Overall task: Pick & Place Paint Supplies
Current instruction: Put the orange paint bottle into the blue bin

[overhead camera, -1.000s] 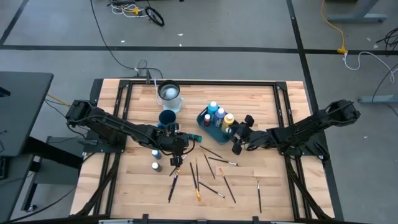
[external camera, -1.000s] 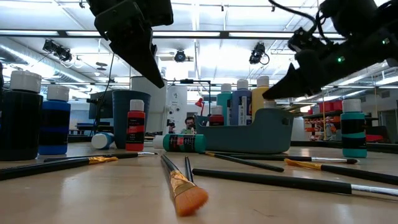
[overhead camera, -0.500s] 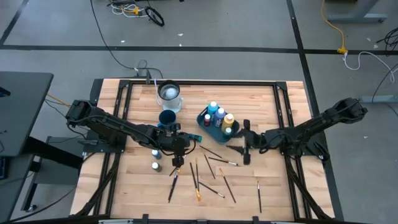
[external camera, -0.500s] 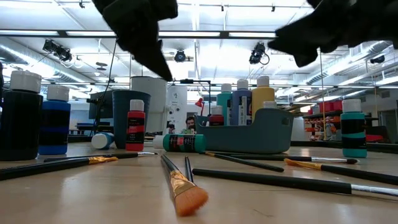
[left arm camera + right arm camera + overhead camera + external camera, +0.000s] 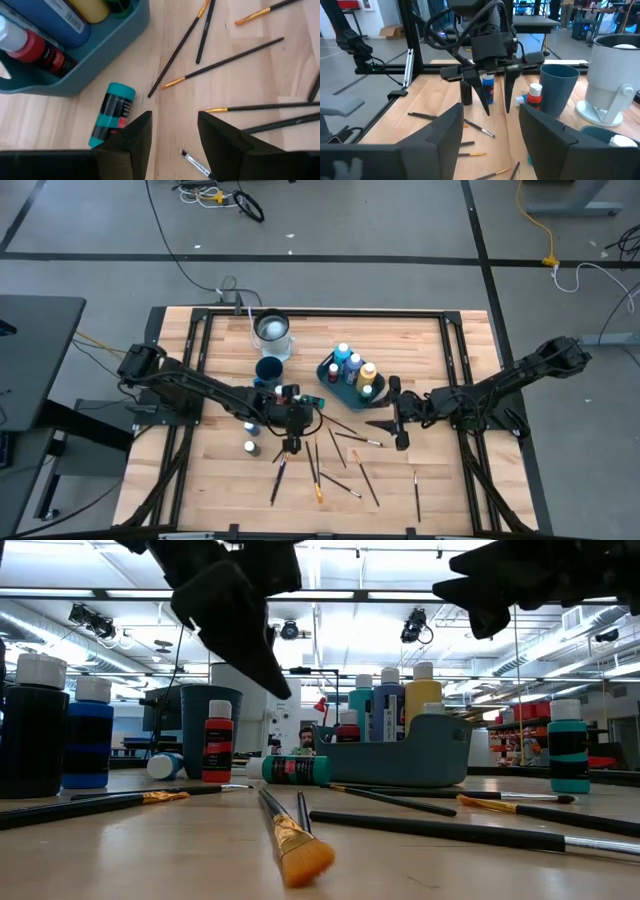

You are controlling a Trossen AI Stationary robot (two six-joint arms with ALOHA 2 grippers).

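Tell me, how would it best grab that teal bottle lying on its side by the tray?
Probably across the middle of the teal bottle, coming straight down from above. It lies flat on the table, a round body with both long sides free beside the tray, so jaws could straddle it crosswise.

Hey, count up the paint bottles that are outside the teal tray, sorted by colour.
Teal: 2, the lying teal bottle and the upright teal bottle
Red: 1, the red bottle
Blue: 1, the blue bottle
Dark: 1, the dark bottle
Colour unclear: 1, the tipped bottle beside the red one
Total: 6
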